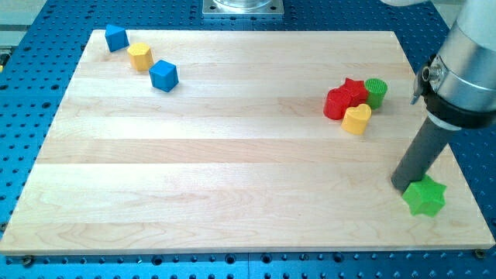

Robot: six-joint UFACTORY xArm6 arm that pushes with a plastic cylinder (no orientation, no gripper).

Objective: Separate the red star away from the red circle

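Observation:
The red star [356, 89] and the red circle [337, 104] touch each other at the view's right, the star up and right of the circle. A green circle [376, 92] touches the star on its right. A yellow heart [356, 119] sits just below them. My tip [402, 186] rests on the board at the lower right, well below this cluster and touching the left side of a green star [425, 197].
At the view's top left lie a blue block [116, 37], a yellow hexagon [140, 56] and a blue cube [163, 75] in a diagonal row. The wooden board [232, 155] lies on a blue perforated table.

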